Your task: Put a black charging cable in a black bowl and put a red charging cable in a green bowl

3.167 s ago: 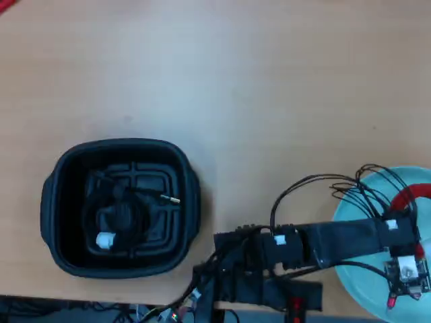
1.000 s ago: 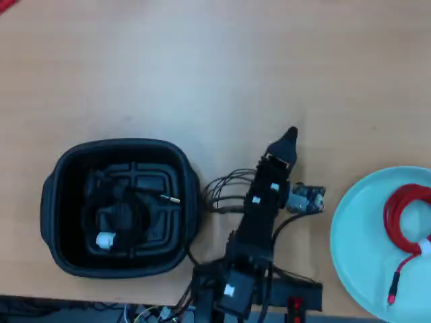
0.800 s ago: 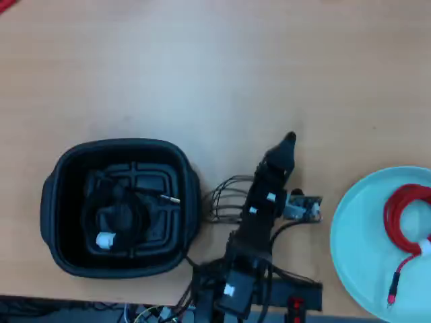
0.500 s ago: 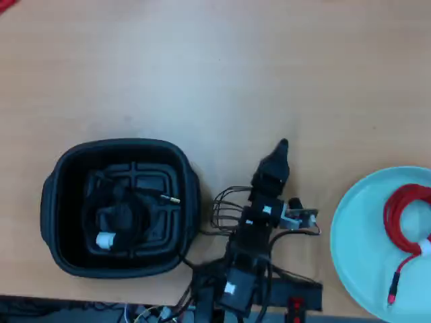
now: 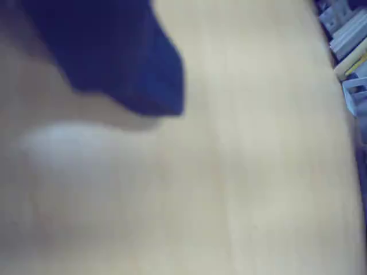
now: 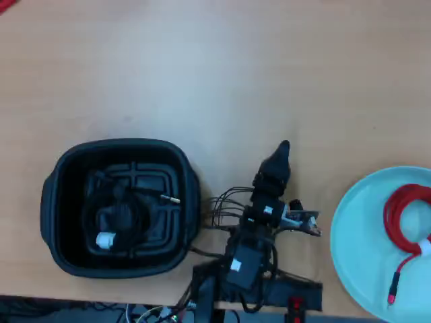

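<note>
The black charging cable [image 6: 122, 214], coiled with a white tie, lies inside the black bowl [image 6: 51, 195] at the lower left of the overhead view. Coiled in the green bowl [image 6: 355, 237] at the lower right edge is the red charging cable [image 6: 402, 210]. My gripper [image 6: 281, 149] hovers over bare table between the two bowls, pointing away from the base, and holds nothing. Only a single dark tip shows from above. The blurred wrist view shows one dark finger [image 5: 123, 63] over the wooden tabletop.
The arm's base and loose black wires [image 6: 225, 205] sit at the table's near edge between the bowls. A small circuit board [image 6: 303, 221] sticks out to the right of the arm. A red scrap [image 6: 4, 5] shows at the top-left corner.
The arm swung left from over the green bowl to the middle, leaving the red cable in that bowl. Over the last second it drew back slightly toward its base.
</note>
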